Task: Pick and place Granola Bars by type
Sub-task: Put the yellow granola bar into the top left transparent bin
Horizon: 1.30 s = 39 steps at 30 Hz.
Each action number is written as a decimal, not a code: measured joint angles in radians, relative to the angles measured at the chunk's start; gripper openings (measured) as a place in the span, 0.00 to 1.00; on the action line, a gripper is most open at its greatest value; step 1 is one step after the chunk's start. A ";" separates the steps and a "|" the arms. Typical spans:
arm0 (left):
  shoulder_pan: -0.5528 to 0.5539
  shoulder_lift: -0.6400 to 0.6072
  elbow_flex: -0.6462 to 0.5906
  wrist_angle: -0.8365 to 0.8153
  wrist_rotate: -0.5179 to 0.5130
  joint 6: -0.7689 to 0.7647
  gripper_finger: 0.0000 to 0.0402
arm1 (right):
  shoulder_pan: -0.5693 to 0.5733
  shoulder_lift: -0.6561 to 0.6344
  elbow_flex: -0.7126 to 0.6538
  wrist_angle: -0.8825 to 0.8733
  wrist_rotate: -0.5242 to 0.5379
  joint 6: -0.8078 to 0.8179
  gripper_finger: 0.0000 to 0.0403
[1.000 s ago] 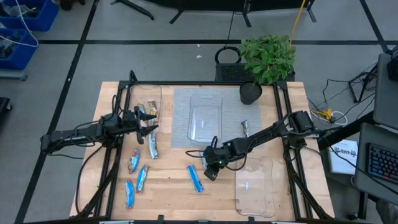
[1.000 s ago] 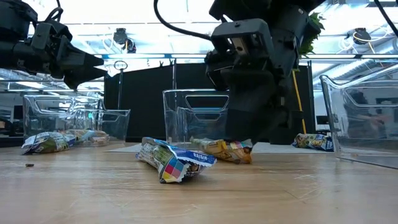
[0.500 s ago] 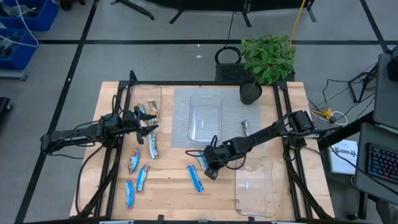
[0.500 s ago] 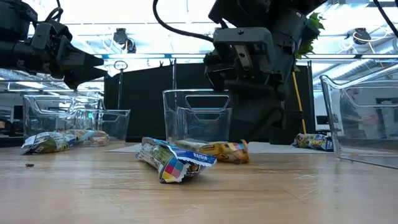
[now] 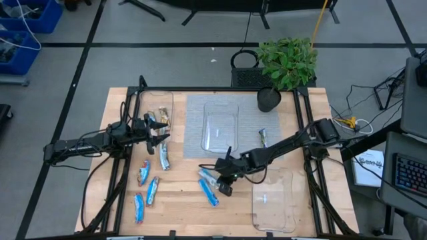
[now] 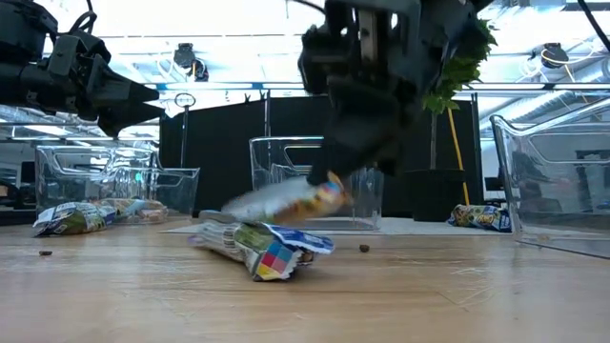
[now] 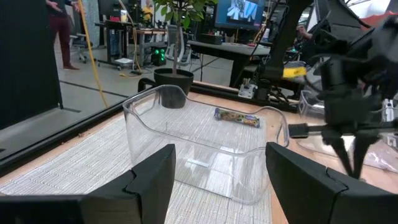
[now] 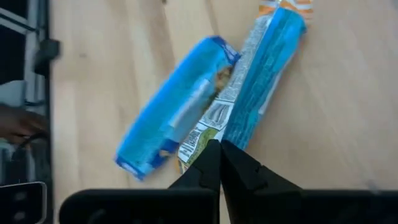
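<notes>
Your right gripper [image 5: 225, 181] sits low over the near-middle of the table [image 5: 180, 207], fingers pinched tight on the end of a blue-and-orange bar [image 8: 264, 81]; in the low view that held bar [image 6: 286, 200] hangs tilted just above the wood. A second blue bar [image 5: 211, 194] lies flat right beside and under it, touching or nearly so — can't tell which.

Your left gripper [image 5: 162, 132] waits at the left side, fingers spread apart, nothing in them, hovering near the left tray [image 5: 142, 107], which has tan bars [image 5: 162, 117] inside. One bar [image 5: 164, 159] lies just near of that gripper, and three more blue bars [image 5: 146, 189] sit at the near-left. A lone bar [image 5: 263, 137] rests right of the centre tray [image 5: 221, 125]. The right tray [image 5: 273, 200] is at near-right.
</notes>
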 joint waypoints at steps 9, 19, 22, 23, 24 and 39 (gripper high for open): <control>0.000 0.000 0.000 0.000 0.000 0.000 0.63 | 0.028 -0.107 0.000 0.006 0.171 -0.181 0.00; 0.000 0.000 0.000 0.000 0.000 0.000 0.63 | 0.031 -0.123 -0.094 0.318 0.270 -0.513 0.00; 0.000 0.000 0.000 0.000 0.000 0.000 0.63 | 0.012 -0.140 -0.147 0.398 0.245 -0.547 0.00; 0.000 0.000 0.000 0.000 0.000 0.000 0.63 | 0.009 -0.150 -0.164 0.433 0.248 -0.564 0.00; 0.000 0.000 0.000 0.001 0.000 0.000 0.63 | 0.004 -0.163 -0.183 0.460 0.248 -0.581 0.00; 0.000 0.000 0.000 0.036 0.001 -0.012 0.63 | -0.074 -0.185 -0.331 0.705 0.042 -0.638 0.02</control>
